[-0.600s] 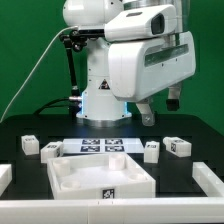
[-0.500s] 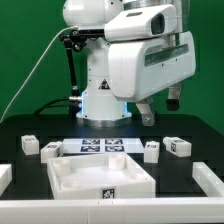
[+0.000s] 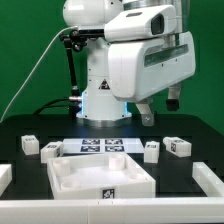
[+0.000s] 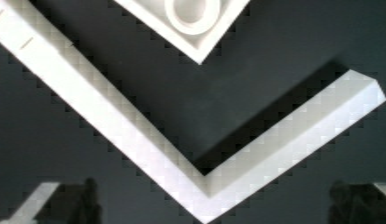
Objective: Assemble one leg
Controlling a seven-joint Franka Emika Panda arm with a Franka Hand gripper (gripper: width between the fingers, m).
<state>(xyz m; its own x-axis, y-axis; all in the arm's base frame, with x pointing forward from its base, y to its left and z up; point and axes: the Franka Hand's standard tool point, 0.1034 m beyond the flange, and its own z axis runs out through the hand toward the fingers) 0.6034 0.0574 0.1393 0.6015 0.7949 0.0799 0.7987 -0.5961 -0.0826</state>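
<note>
Several small white legs with marker tags lie on the black table in the exterior view: two at the left (image 3: 28, 145) (image 3: 51, 149) and two at the right (image 3: 152, 150) (image 3: 178, 146). The large white panel (image 3: 70, 180) lies in front of them. My gripper (image 3: 160, 108) hangs open and empty well above the table, in front of the right-hand legs. In the wrist view my gripper (image 4: 208, 205) is open, with its dark fingers (image 4: 65, 203) at both sides and nothing between them. No leg shows in that view.
The marker board (image 3: 103, 147) lies between the two pairs of legs. White bars lie at the table's left (image 3: 5, 178) and right (image 3: 210, 180) edges. The wrist view shows a white angled rail corner (image 4: 172, 140) and the corner of a white part with a round recess (image 4: 193, 20).
</note>
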